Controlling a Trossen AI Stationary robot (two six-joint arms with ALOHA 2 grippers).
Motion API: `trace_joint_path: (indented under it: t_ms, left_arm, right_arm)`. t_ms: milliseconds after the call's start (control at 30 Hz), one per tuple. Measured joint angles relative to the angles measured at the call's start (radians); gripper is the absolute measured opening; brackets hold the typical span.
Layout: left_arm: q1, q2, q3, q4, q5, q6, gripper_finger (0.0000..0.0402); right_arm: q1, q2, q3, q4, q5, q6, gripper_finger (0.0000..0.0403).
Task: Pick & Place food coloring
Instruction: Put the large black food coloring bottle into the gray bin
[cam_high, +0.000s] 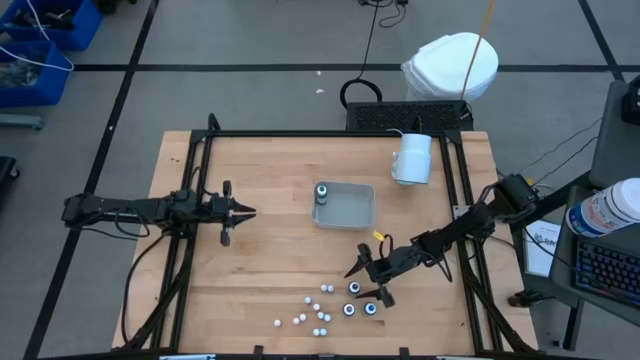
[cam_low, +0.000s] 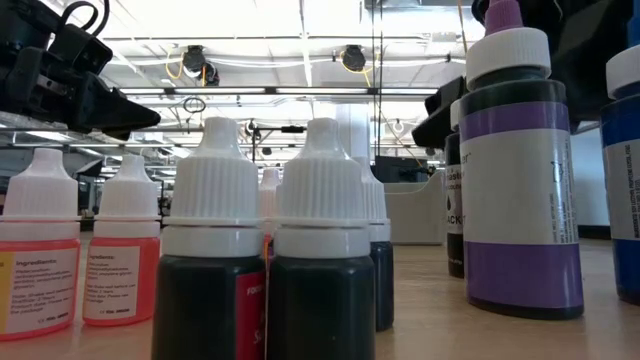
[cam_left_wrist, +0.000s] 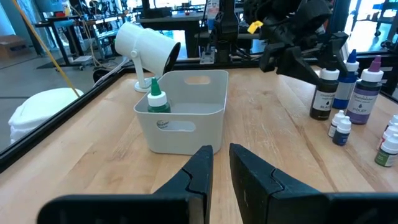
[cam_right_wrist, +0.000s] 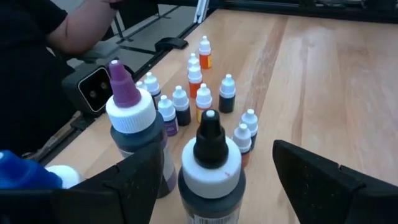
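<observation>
Grey tray (cam_high: 345, 205) near the table's (cam_high: 270, 260) middle, one green-capped bottle (cam_high: 322, 192) upright inside at its left end, white cylinder (cam_high: 412, 158) lying just beyond its far right corner. Left gripper (cam_high: 240, 212) hovering left of the tray, fingers close together with a narrow gap, holding nothing. Right gripper (cam_high: 368, 280) low at the tray's near right, fingers (cam_right_wrist: 323, 180) spread wide astride a black-capped bottle (cam_right_wrist: 210, 168) without pinching it, purple-capped bottle (cam_right_wrist: 134, 130) just beside, small white-capped bottles (cam_high: 315, 305) scattered nearer the front edge.
</observation>
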Motion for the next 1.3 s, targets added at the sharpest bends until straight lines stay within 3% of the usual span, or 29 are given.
trace_joint_path:
  t_ms: [167, 533, 800, 1033, 1300]
  left_arm:
    - [0.0, 0.0, 0.0, 0.0, 0.0, -0.001, 0.0063]
    - [0.0, 0.0, 0.0, 0.0, 0.0, -0.003, 0.0063]
    - [0.0, 0.0, 0.0, 0.0, 0.0, 0.0, 0.0063]
    - [0.0, 0.0, 0.0, 0.0, -0.001, 0.0, 0.0063]
    - [0.0, 0.0, 0.0, 0.0, -0.001, 0.001, 0.0063]
  right_arm:
    - [-0.013, 0.0, 0.0, 0.001, -0.013, 0.008, 0.0242]
    - [-0.045, -0.001, 0.0, 0.007, -0.059, 0.017, 0.0111]
    - [-0.09, -0.157, 0.001, -0.044, -0.102, -0.028, 0.011]
    - [-0.145, -0.311, 0.108, -0.247, -0.058, -0.081, 0.0113]
    - [-0.285, -0.317, 0.256, -0.317, 0.005, -0.159, 0.0116]
